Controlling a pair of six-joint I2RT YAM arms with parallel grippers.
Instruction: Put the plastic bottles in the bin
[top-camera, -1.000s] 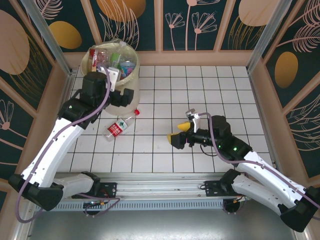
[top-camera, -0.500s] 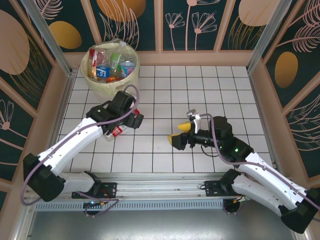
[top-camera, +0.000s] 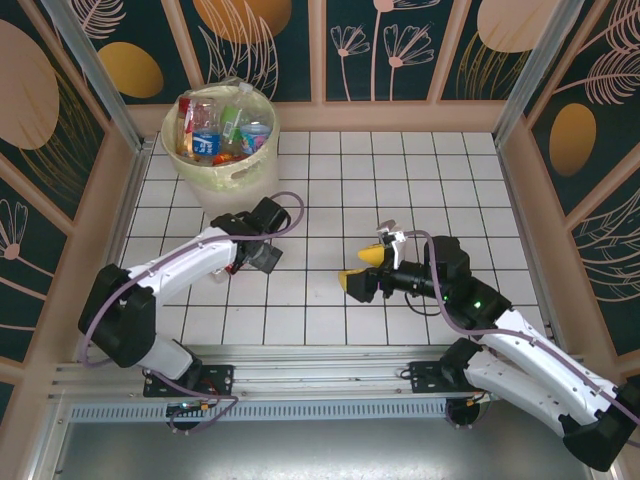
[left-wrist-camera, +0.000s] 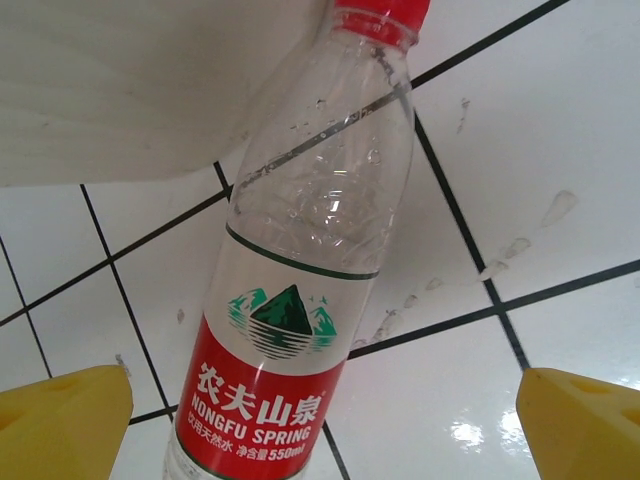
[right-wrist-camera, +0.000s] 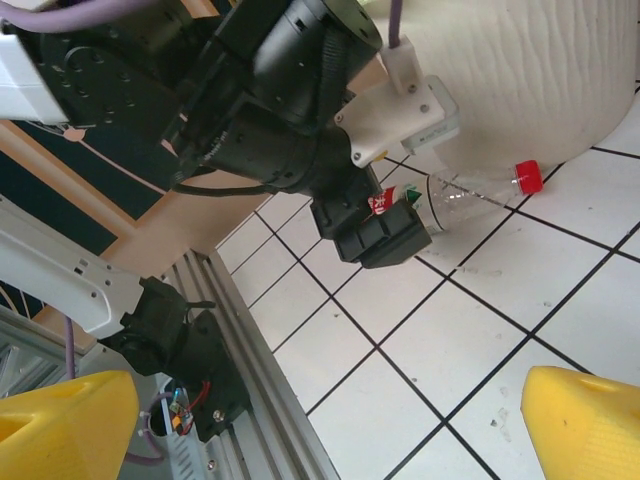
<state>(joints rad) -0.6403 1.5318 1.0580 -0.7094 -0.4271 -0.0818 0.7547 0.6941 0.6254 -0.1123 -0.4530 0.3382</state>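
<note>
White tiles with dark grout lie under both of my arms, and dark patterned panels wall the table in. My left gripper (left-wrist-camera: 322, 420) has its yellow fingers (left-wrist-camera: 60, 425) spread wide, one at each lower corner of the left wrist view. The bottle (left-wrist-camera: 300, 280) lies on the tiles between them, its red label low in the frame and its clear body running up to a red cap at the top edge. Neither finger touches it as far as I can see. Close by the cap, in the upper left of that view, stands the cream wall of the bin (left-wrist-camera: 120, 80).

From the top camera the bin (top-camera: 215, 185) sits at the upper left of the tiled floor with several other bottles (top-camera: 215, 130) inside. My left gripper hangs just below it, covering most of the lying bottle. My right gripper (top-camera: 362, 268) sits mid-frame, well apart, fingers also wide and holding nothing.

I judge that I am approaching the grasp on what looks like the last bottle outside the bin. Next I need to come down so the fingers straddle the body near the label. Then I close without letting the light, round shell roll off, and lift clear of the rim before letting go over the opening.
</note>
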